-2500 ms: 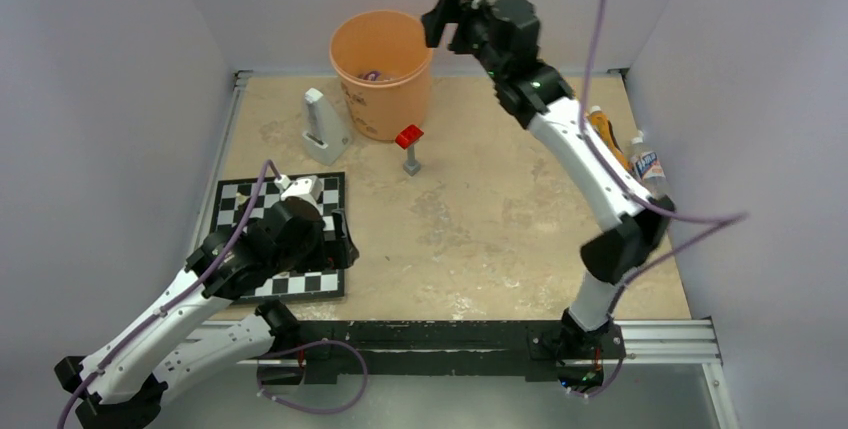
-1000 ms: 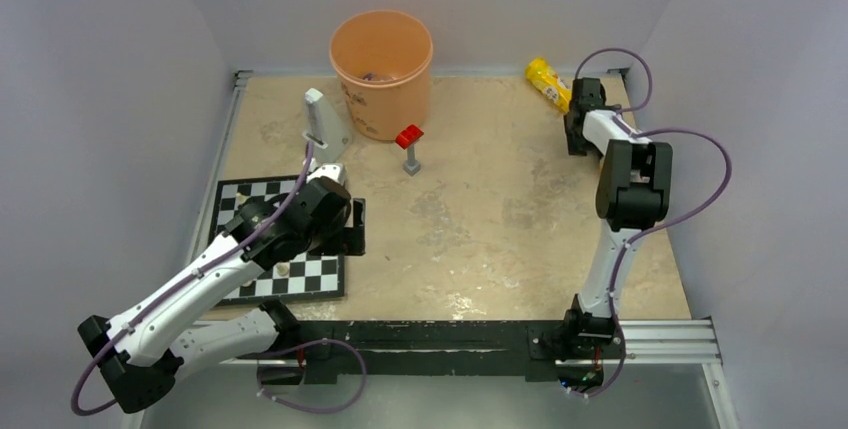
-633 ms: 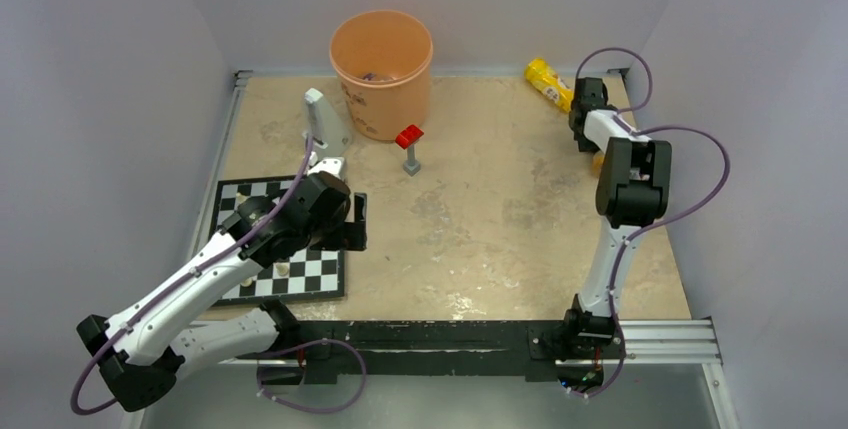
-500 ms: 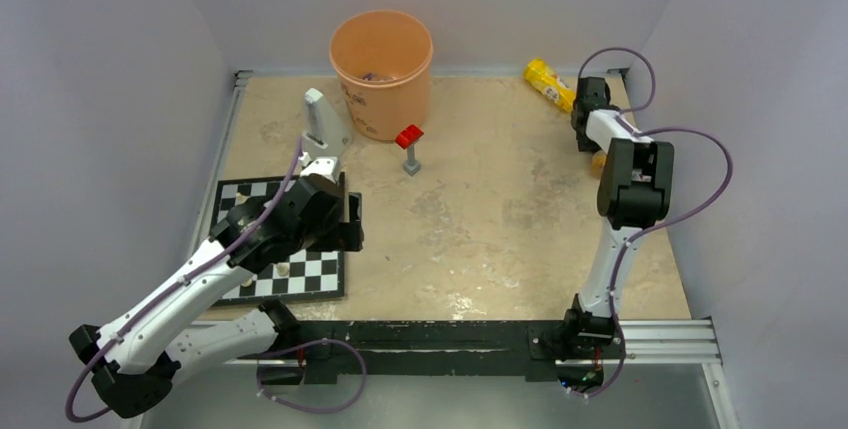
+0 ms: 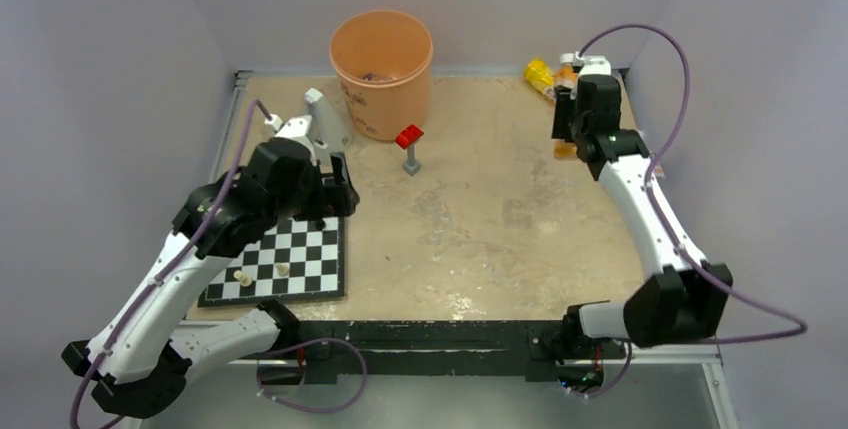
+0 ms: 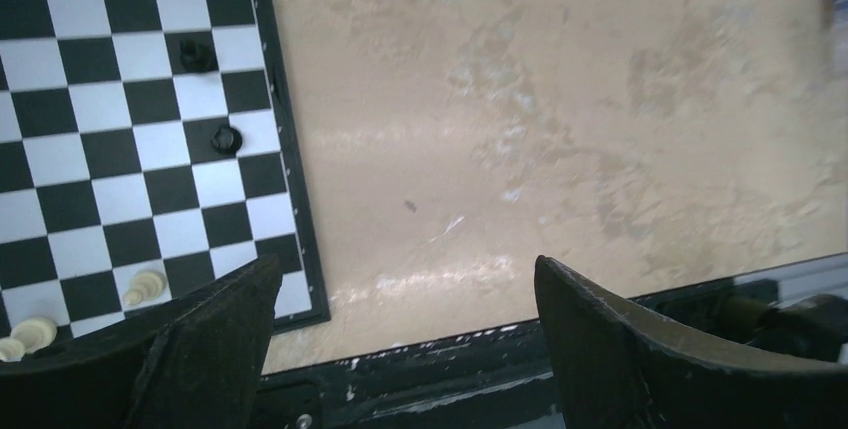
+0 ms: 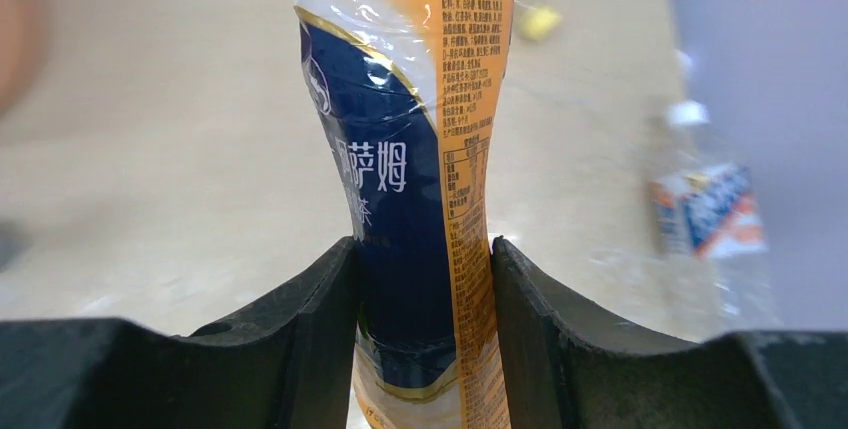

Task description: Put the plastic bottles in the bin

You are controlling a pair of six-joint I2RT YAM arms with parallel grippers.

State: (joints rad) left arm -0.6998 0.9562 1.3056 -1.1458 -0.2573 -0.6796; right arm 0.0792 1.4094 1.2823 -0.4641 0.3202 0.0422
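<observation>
The orange-and-blue bottle (image 7: 400, 149) now looks lifted off the worktop (image 5: 480, 219): half a second ago the right arm was folded low over it by the right-hand wall, and now that arm has swung up toward the far right corner with the bottle carried along. So the pick seems done, and what remains for this one is the carry to the bin (image 5: 395, 109), which stands well apart at the far edge, left of centre. The bottle is slim and waisted, wrapped in a glossy, crinkled film, dark blue down one side and orange with small print down the other; it looks light and a little crushable. The right gripper (image 7: 420, 294) is clamped on its narrow waist, a finger pressed on each side, the body running away from the wrist camera. Beyond it to the right a clear bottle (image 7: 708, 211) with a white cap lies against the wall, and a yellow bottle (image 5: 538, 75) lies in the far corner just beside the gripper; both are yet to be binned. The left gripper (image 6: 405, 274) has drawn back toward the far side of the chessboard (image 5: 290, 259), its fingers wide apart with nothing between them
</observation>
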